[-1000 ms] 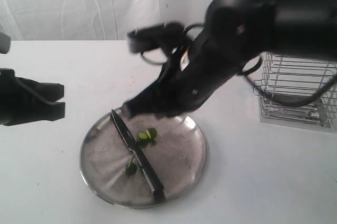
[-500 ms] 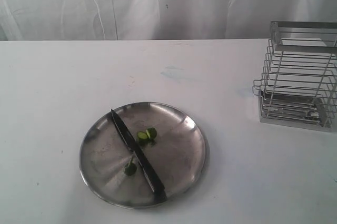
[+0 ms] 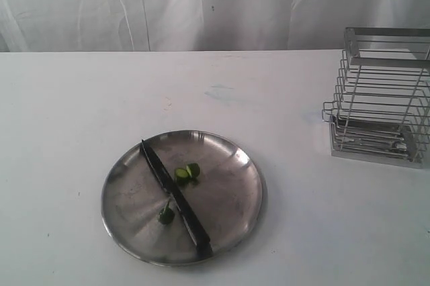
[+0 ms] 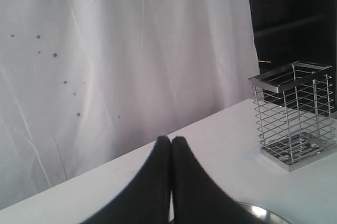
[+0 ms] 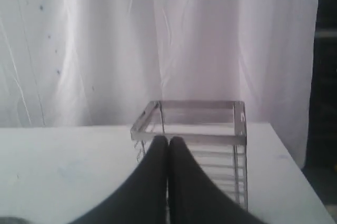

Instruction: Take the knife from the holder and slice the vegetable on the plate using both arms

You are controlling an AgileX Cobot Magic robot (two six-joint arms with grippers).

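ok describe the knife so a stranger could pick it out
On the white table, find the round steel plate. The knife lies diagonally across it, black handle at the rim nearest the camera, pointed blade toward the far rim. It is the only long dark thing there, between small green chili pieces.

Green vegetable (image 3: 185,174), silver plate (image 3: 228,195)

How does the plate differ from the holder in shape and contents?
The plate is round, shallow and solid; the holder is boxy, tall and made of open wire bars. The plate carries the knife and the cut vegetable; no knife shows in the holder. Both are shiny metal.
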